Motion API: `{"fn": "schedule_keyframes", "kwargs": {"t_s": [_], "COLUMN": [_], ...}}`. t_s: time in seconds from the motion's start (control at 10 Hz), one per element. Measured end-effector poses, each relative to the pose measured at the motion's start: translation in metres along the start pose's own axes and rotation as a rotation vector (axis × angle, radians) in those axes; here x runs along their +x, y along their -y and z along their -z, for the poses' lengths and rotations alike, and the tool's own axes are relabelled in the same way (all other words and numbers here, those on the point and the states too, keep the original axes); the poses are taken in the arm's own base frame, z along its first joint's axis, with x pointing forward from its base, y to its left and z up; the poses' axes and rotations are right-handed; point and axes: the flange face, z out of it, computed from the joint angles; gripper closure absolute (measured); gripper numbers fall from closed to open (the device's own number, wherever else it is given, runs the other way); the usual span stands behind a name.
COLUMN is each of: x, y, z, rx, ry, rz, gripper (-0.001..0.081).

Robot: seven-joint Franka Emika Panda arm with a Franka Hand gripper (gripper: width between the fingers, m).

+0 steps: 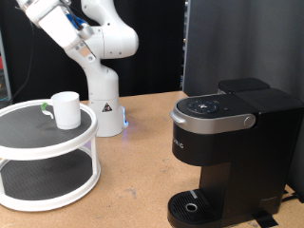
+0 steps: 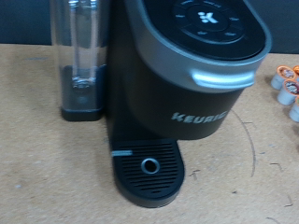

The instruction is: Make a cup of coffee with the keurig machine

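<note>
Exterior view shows the light wooden surface (image 1: 142, 161), carrying a boxy matte-black Keurig coffee machine (image 1: 223, 152) with a silver-grey lid handle, a round button panel and a round drip tray. Its lid is closed. The pincer is out of sight in both views, so I cannot tell how far open it is. A small plain white cylindrical cup (image 1: 65, 109) stands on a round white two-tier rack (image 1: 47, 157). Small coffee pods (image 2: 288, 89) lie beside the machine in the wrist view.
</note>
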Motion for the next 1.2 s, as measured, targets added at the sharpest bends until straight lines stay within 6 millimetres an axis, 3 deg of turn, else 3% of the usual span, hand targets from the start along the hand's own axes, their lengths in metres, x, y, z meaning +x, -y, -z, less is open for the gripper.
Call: {"fn": "schedule_keyframes", "kwargs": {"t_s": [0.2, 0.4, 0.6, 0.8, 1.2], "x": [-0.013, -0.012, -0.024, -0.047, -0.098], "y": [0.004, 0.002, -0.002, 0.0, 0.009], "z": [0.014, 0.014, 0.017, 0.029, 0.061], "rx": [0.03, 0.01, -0.001, 0.036, 0.142], "ry": [-0.016, -0.052, -0.107, -0.109, 0.058], "rz": [0.028, -0.019, -0.077, -0.103, -0.039], "gripper": [0.0805, 0.0805, 0.0805, 0.0805, 0.0805]}}
